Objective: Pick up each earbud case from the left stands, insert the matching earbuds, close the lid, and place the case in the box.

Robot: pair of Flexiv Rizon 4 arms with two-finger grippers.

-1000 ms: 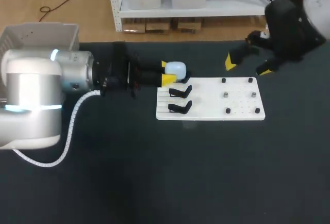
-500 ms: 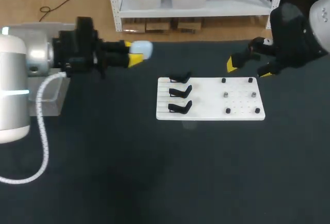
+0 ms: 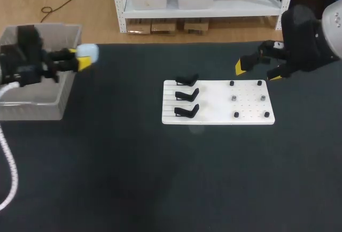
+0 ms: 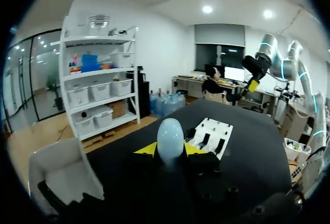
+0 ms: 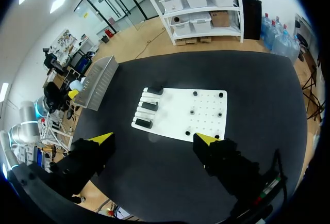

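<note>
Table: a black-topped table [image 3: 160, 189] carries everything.
Box: an open grey plastic box [image 3: 32, 110] stands far to the left of the white board.
Board: a flat white rectangular stand board [image 3: 243, 110] lies flat on the table; it is the landmark for the rest.
Left arm's gripper [image 3: 80, 60]: well left of the board, at the box's board-side rim, its yellow-tipped fingers clamped on the earbud case from two sides.
Right arm's gripper [image 3: 257, 70]: above the board's far right corner, fingers spread wide with nothing between them.
Earbud case: a pale blue, rounded, egg-like case [image 3: 88, 52] with its lid down, held above the table, far left of the board.
Stands: three black stands [image 3: 186, 94] in a column on the board's left part, all bare.
Pegs: small dark pegs [image 3: 234, 99] dot the board's right part.
Left wrist view: the case [image 4: 170, 137] stands up between the yellow tips of that gripper [image 4: 170, 150]; the head view shows it only from above.
Right wrist view: the board [image 5: 180, 113] sits ahead of the wide-open gripper [image 5: 154, 139].
Change: a second ago the left gripper held the case at the board's top stand; it has carried it across to the box. The right gripper has barely shifted.
</note>
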